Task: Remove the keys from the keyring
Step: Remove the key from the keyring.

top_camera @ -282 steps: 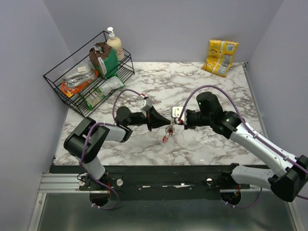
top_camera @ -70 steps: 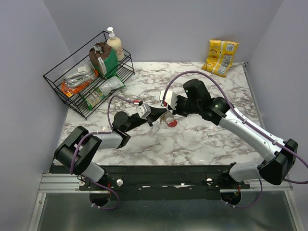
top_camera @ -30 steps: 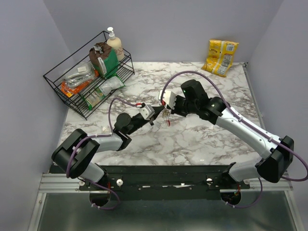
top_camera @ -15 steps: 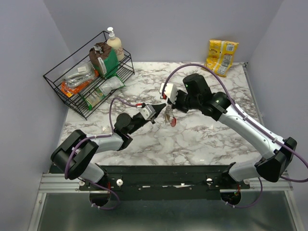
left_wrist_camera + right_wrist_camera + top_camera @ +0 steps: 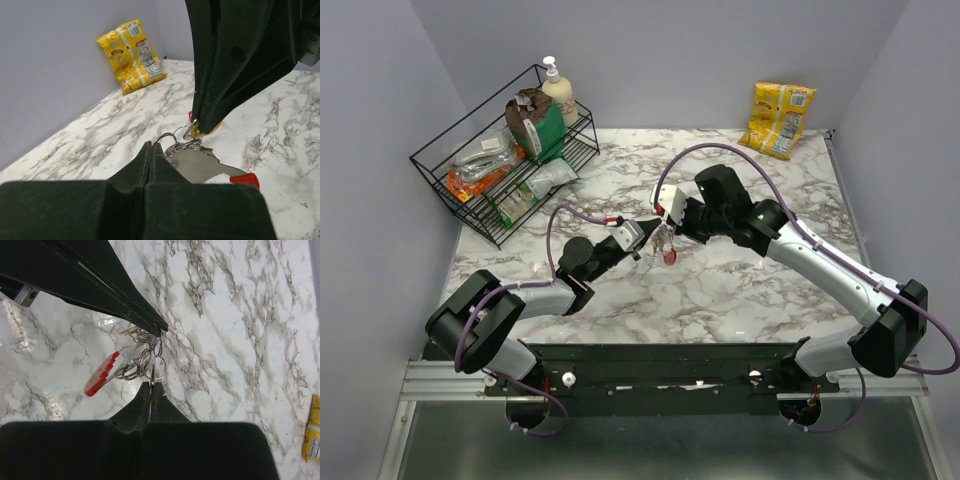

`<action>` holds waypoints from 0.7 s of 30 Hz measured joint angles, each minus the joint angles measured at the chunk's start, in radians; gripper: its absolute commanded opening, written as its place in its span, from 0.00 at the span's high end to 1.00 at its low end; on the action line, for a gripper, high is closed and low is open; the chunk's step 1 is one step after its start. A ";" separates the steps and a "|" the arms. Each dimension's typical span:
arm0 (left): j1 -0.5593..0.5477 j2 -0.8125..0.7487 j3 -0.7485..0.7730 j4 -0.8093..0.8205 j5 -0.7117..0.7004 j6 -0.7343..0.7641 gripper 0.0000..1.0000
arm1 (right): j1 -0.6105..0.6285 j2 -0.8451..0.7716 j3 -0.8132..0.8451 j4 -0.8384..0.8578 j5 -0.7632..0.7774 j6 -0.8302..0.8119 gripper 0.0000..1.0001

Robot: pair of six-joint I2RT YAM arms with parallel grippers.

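Two grippers meet above the marble table [image 5: 720, 290], mid-field. Left gripper [image 5: 148, 150], fingers pressed together, nips the keyring [image 5: 142, 365]. Right gripper [image 5: 151, 387] pinches the yellow-tagged key [image 5: 209, 131]. Two keys countable — the red-tipped key [image 5: 107, 371] slants, red end away from the ring.

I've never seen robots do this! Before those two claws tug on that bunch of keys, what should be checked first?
1. Left gripper holds the keyring: ok, its fingers are shut at a wire loop.
2. Right gripper has a grip: ok, it is shut on a yellowish piece among the keys.
3. Any key separated from the ring: not ok, all are bunched together.
4. Bunch lifted off the table: ok, it hangs in the air between the grippers.
5. Clutter close by: ok, the chip bag lies far off.
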 measured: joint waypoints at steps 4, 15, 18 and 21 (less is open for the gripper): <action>-0.002 0.000 -0.009 -0.018 -0.002 0.005 1.00 | -0.004 0.000 -0.042 0.035 -0.013 0.002 0.99; -0.003 0.000 -0.017 0.027 -0.023 0.013 1.00 | -0.006 0.000 0.010 0.062 0.044 0.037 0.99; -0.005 -0.006 -0.014 0.043 -0.033 0.019 1.00 | -0.005 0.000 0.032 0.060 0.051 0.048 0.99; -0.008 -0.008 -0.006 0.044 -0.038 0.027 1.00 | -0.005 0.000 0.052 0.051 0.057 0.051 0.99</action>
